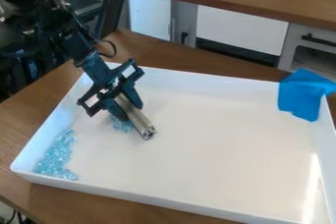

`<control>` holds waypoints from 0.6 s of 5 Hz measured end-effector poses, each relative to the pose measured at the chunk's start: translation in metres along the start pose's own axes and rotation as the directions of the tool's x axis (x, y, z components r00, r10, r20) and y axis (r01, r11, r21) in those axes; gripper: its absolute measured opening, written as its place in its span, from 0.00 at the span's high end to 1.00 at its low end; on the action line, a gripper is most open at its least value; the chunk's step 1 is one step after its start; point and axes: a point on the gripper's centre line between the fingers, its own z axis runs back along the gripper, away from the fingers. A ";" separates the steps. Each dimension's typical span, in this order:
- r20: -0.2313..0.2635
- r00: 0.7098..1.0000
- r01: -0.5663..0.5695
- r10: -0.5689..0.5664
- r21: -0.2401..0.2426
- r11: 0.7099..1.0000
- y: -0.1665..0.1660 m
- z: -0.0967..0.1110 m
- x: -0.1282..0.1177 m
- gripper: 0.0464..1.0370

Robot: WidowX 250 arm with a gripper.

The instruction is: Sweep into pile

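My hand [132,113]: clamped on bar [140,122]
Loose beads [121,125]: just beside bar, 7 o'clock
Pile [56,156]: 8 o'clock from me

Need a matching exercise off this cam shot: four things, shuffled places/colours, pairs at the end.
Things
1. bar
2. larger bead pile
3. tray
4. blue sheet

Places/colours
A. white, on the wooden table
B. over the far right corner, as pictured
C. clamped in the hand
D. light blue, by the left wall, as pictured

Pairs: 1-C, 2-D, 3-A, 4-B
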 end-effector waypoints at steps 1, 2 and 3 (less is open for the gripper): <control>-0.032 0.999 -0.041 0.042 0.040 0.998 -0.007 -0.001 -0.011 0.67; -0.065 0.996 -0.064 0.068 0.056 0.996 -0.006 -0.005 -0.034 0.67; -0.062 0.996 -0.059 0.063 0.062 0.996 0.002 -0.007 -0.045 0.67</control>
